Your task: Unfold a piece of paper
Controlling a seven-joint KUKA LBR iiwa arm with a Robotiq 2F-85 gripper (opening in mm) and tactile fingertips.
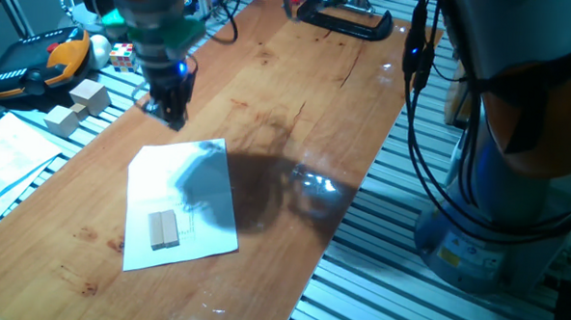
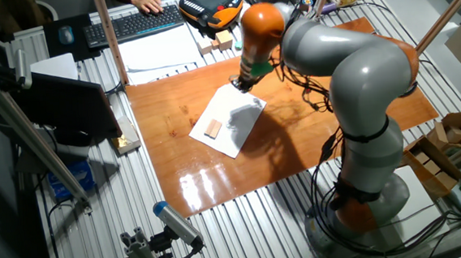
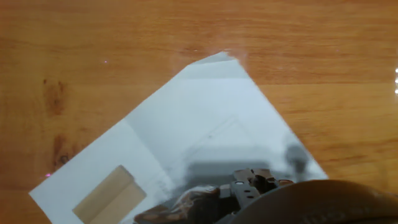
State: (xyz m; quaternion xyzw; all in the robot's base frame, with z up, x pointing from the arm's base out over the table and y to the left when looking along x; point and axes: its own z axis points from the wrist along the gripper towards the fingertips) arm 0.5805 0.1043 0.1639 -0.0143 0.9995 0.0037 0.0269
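Paper (image 1: 182, 206) lies flat on the brown wooden table (image 1: 298, 103), white, with a fold line across its middle. On the half nearer the table's edge there is a small tan wooden block (image 1: 164, 229) and some faint grey print. A dark shadow falls over the other half. One corner of the paper, seen in the hand view, curls up a little from the wood. The gripper (image 1: 170, 108) hangs above the table just past the far edge of the paper, not touching it. It holds nothing, but its fingers look close together and dark, so I cannot tell if they are open or closed. The big grey and orange robot arm (image 2: 348, 64) bends over the table from the side. Beside the table sit three wooden blocks (image 1: 75, 107), a little colour cube (image 1: 123, 55) and an orange and black hand controller (image 1: 39, 62). Far off there is a black keyboard (image 2: 134, 23).
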